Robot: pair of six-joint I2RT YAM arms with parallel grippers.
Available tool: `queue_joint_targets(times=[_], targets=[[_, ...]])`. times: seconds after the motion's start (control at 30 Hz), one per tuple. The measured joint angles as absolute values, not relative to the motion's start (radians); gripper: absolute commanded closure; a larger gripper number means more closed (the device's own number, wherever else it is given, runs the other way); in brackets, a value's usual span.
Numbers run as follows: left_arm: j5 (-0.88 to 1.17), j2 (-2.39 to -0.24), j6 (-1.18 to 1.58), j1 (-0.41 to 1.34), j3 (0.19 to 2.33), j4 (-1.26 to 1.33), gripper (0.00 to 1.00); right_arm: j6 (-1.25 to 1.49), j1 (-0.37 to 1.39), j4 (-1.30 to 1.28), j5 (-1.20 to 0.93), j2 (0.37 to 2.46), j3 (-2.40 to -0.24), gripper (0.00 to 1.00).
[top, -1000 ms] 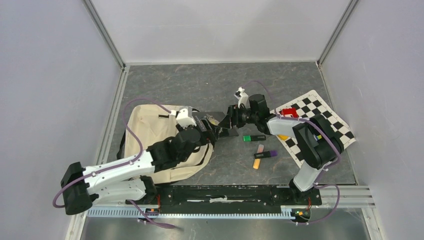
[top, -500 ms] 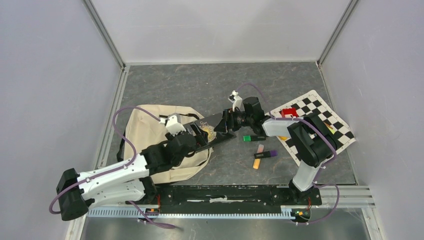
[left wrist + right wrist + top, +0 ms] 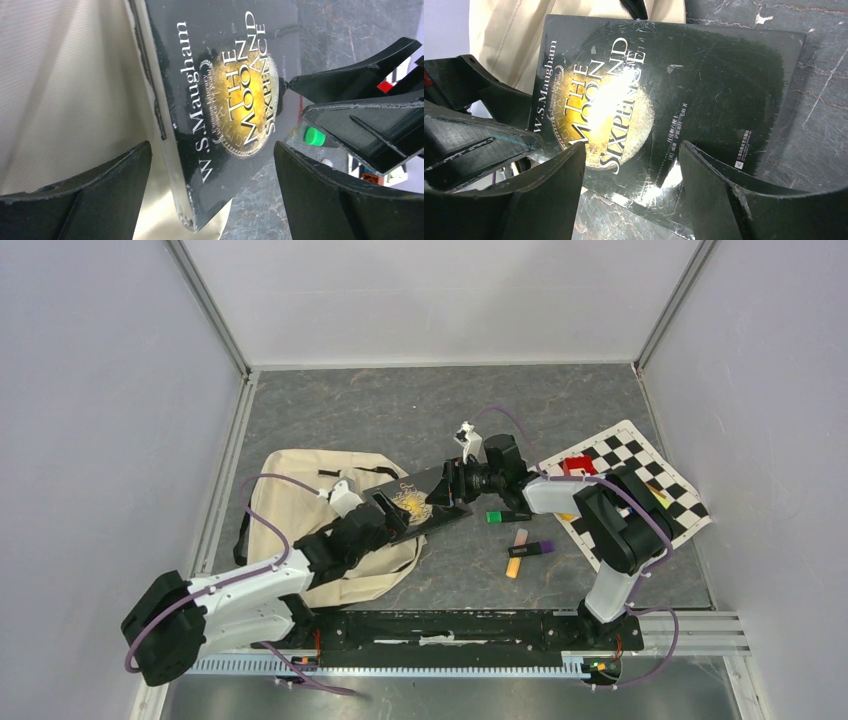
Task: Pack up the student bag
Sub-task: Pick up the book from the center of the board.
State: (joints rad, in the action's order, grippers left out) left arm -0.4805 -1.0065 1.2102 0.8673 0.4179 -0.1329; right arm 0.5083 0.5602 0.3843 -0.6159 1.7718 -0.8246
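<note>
The student bag (image 3: 300,495) lies flat at the left, cream with black straps. A black book (image 3: 415,505) with a gold emblem rests partly on the bag's right edge and partly on the table. My left gripper (image 3: 380,513) is open wide, and the book's near corner (image 3: 200,210) sits between its fingers over the bag fabric (image 3: 60,90). My right gripper (image 3: 452,488) is open at the book's opposite edge. Its fingers (image 3: 549,190) straddle that edge of the book (image 3: 704,85), and one fingertip (image 3: 292,85) touches the cover. The bag (image 3: 514,30) shows beyond the book.
Right of the book lie a green highlighter (image 3: 508,516), a purple one (image 3: 532,549) and an orange one (image 3: 514,566) with a pale end (image 3: 520,537). A checkerboard sheet (image 3: 640,465) with a red object (image 3: 578,465) sits far right. Enclosure walls surround the table.
The book has slid left onto the bag's edge with my right gripper following it. My left arm has drawn back toward the near left, staying open.
</note>
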Motion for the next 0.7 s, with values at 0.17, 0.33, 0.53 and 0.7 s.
queue_joint_targets(times=[0.17, 0.33, 0.53, 0.7], targets=[[-0.432, -1.040, 1.230, 0.848, 0.350, 0.041, 0.30, 0.508, 0.566, 0.384, -0.616, 1.772, -0.828, 0.26], [-0.416, -1.036, 1.231, 0.844, 0.289, 0.136, 0.62, 0.508, 0.569, 0.379, -0.616, 1.772, -0.831, 0.25], [-0.418, -0.852, 1.227, 0.838, 0.285, 0.163, 0.91, 0.479, 0.572, 0.300, -0.598, 1.725, -0.860, 0.21], [-0.399, -0.695, 1.099, 0.838, 0.285, 0.067, 0.98, 0.413, 0.588, 0.136, -0.561, 1.672, -0.896, 0.12]])
